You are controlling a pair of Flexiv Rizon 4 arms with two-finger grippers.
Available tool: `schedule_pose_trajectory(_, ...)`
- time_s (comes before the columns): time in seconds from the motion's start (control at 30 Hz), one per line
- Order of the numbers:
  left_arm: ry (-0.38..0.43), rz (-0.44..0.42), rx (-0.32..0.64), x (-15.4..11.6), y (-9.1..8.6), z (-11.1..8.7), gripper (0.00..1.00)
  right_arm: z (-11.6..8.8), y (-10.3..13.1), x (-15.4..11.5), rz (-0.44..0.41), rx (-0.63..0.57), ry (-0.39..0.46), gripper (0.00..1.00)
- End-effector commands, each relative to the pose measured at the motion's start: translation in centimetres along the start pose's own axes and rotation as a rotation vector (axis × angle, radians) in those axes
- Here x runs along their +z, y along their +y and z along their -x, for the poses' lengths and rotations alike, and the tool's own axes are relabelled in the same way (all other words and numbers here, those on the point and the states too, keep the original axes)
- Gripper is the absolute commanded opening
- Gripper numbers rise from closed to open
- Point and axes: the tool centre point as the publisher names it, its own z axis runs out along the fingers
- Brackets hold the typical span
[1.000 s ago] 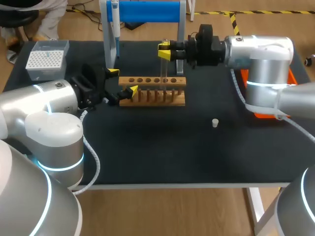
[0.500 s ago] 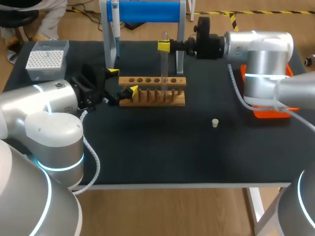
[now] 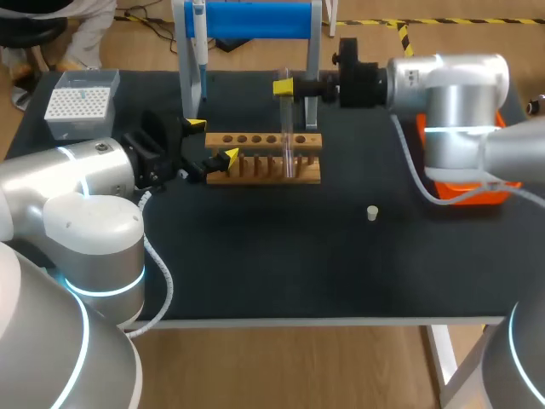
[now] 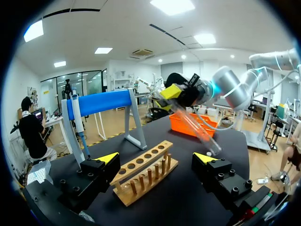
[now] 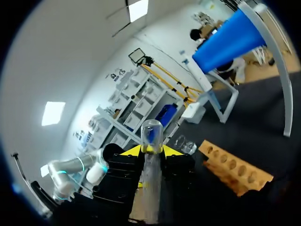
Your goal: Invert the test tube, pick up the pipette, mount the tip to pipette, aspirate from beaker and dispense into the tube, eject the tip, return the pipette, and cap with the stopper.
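Note:
My right gripper is shut on a clear test tube, holding it near its upper end. The tube is clearly tilted over the right part of the wooden rack; its lower end is not in a hole. In the right wrist view the tube runs between the yellow fingertips. My left gripper stands open around the rack's left end; in the left wrist view the rack lies between its fingers. The pipette hangs on the blue stand. A small white stopper lies on the table.
A white tip box sits at the back left corner. An orange tray lies at the right, partly under my right arm. The blue stand rises right behind the rack.
My right gripper has turned about its wrist with the tube in it. The tube rose a little, then came down again over the rack. The left arm has not moved.

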Motion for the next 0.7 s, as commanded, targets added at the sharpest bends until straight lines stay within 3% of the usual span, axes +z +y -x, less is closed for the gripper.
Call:
schedule_pose_trajectory(0.03, 0.002, -0.010, 0.000, 0.0, 0.2, 0.0, 1.00, -0.4, 0.3, -0.1, -0.056, 0.378, -0.058, 0.00)
schedule_pose_trajectory(0.23, 0.002, -0.010, 0.000, 0.0, 0.2, 0.0, 1.00, -0.4, 0.3, -0.1, -0.056, 0.378, -0.058, 0.00)
schedule_pose_trajectory(0.4, 0.002, -0.010, 0.000, 0.0, 0.2, 0.0, 1.00, 0.4, 0.4, -0.9, -0.026, 0.459, 0.009, 0.00)
schedule_pose_trajectory(0.53, 0.002, -0.010, 0.000, 0.0, 0.2, 0.0, 1.00, 0.6, 0.5, -1.7, 0.005, 0.441, 0.060, 0.00)
schedule_pose_trajectory(0.7, 0.002, -0.010, 0.000, 0.0, 0.2, 0.0, 1.00, 1.0, 0.1, -2.1, -0.015, 0.480, 0.093, 0.00)
